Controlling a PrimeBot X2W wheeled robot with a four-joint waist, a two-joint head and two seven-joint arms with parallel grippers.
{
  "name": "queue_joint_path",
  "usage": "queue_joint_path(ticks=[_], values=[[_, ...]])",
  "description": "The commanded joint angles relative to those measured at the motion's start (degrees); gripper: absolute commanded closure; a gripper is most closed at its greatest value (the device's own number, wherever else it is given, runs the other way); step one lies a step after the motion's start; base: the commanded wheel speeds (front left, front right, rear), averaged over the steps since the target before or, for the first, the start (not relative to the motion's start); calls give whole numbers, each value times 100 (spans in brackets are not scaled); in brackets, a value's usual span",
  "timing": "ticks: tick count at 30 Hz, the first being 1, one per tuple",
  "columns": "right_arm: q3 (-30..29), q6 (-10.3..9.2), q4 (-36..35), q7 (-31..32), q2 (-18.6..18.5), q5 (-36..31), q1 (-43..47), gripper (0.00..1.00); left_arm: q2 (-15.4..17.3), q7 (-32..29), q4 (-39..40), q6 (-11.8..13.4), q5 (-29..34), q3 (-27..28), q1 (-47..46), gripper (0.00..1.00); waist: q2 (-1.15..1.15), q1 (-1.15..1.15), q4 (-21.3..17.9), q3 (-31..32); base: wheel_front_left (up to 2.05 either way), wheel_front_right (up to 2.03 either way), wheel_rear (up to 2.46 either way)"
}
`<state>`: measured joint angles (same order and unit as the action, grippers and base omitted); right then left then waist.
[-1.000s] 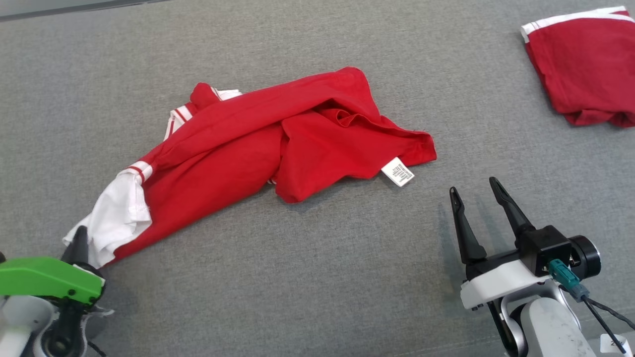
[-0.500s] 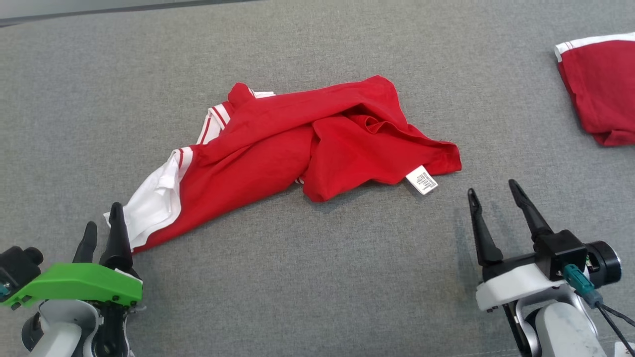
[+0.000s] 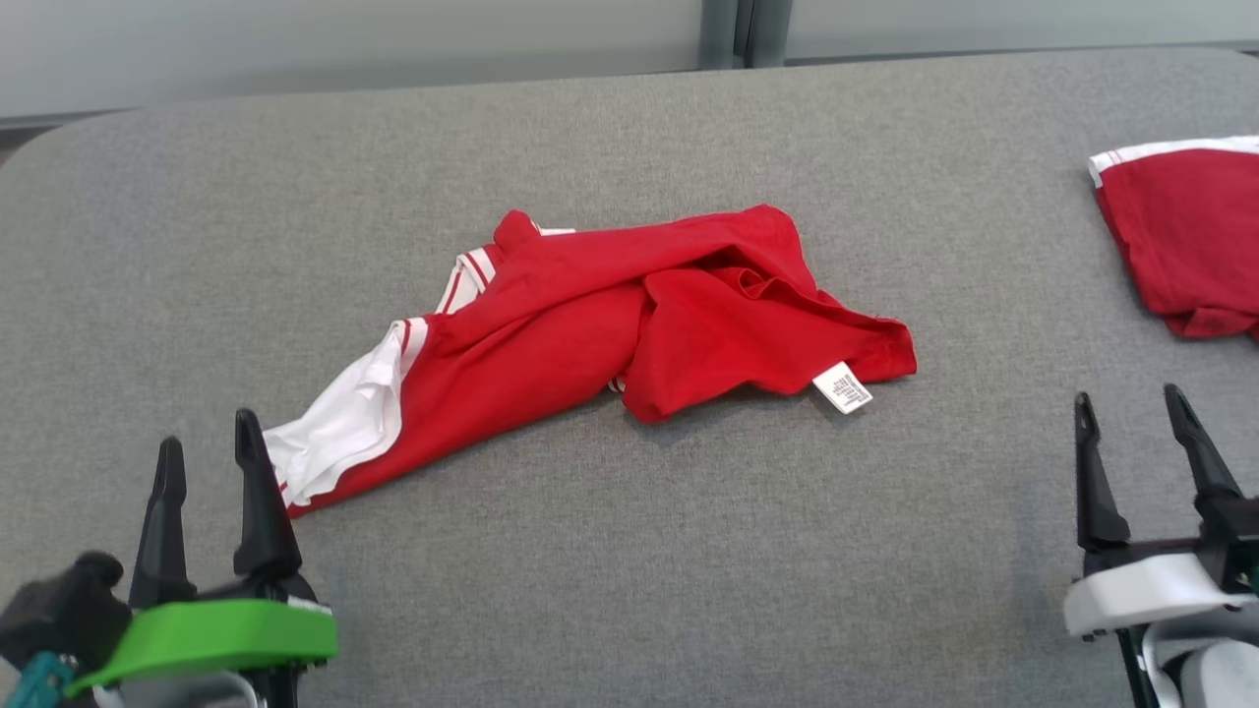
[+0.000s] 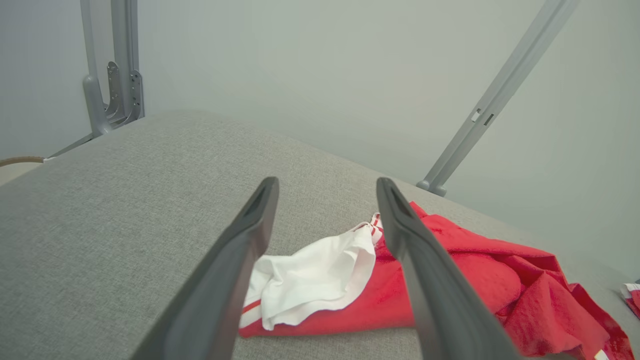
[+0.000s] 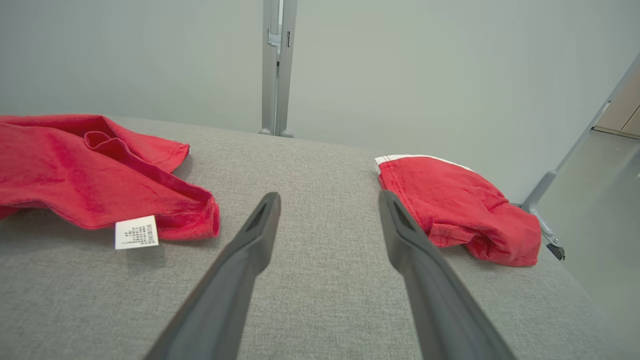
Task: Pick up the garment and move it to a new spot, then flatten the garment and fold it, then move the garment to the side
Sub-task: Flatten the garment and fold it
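A crumpled red garment (image 3: 629,315) with white sleeve trim and a white care label (image 3: 842,386) lies in the middle of the grey padded surface (image 3: 629,551). Its white sleeve end (image 3: 339,428) points toward my left gripper (image 3: 207,433), which stands open at the lower left, just short of the cloth. In the left wrist view the garment (image 4: 475,280) lies past the open left gripper (image 4: 327,187), the white sleeve (image 4: 320,272) between the fingers. My right gripper (image 3: 1129,401) stands open at the lower right, apart from the garment (image 5: 90,165); its fingers (image 5: 330,197) hold nothing.
A second red garment (image 3: 1185,236) with a white band lies folded at the right edge of the surface, also in the right wrist view as a red bundle (image 5: 455,205). Grey metal posts (image 5: 275,65) stand behind the surface's far edge (image 3: 629,79).
The camera has tilted up, shifting the scene down. The left gripper let go of the white sleeve end and drew back, open. The right gripper moved right and higher.
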<state>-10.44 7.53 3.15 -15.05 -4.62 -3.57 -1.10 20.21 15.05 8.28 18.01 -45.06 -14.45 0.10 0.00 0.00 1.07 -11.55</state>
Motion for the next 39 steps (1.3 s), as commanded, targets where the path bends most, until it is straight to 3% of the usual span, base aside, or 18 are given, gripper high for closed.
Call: queue_joint_path(ticks=[1, 8, 20, 39], values=[[-116, -8, -11, -18, -57, 54, 138, 0, -168, 16, 36, -152, 329, 191, 269, 0, 0, 0, 40, 224, 0, 0, 0], [-293, -8, 78, -18, -156, 42, 348, 0, -369, 17, -256, -598, 1559, 614, 796, 0, 0, 0, 48, 465, 0, 0, 0], [-76, -8, 126, -18, -81, 94, 401, 0, -755, 16, -989, -1311, 2502, 1061, 811, 0, 0, 0, 140, 725, 0, 0, 0], [148, -8, 217, -18, -133, 131, 403, 0, -1272, 17, -1348, -2000, 3230, 1799, 973, 0, 0, 0, 229, 980, 0, 0, 0]])
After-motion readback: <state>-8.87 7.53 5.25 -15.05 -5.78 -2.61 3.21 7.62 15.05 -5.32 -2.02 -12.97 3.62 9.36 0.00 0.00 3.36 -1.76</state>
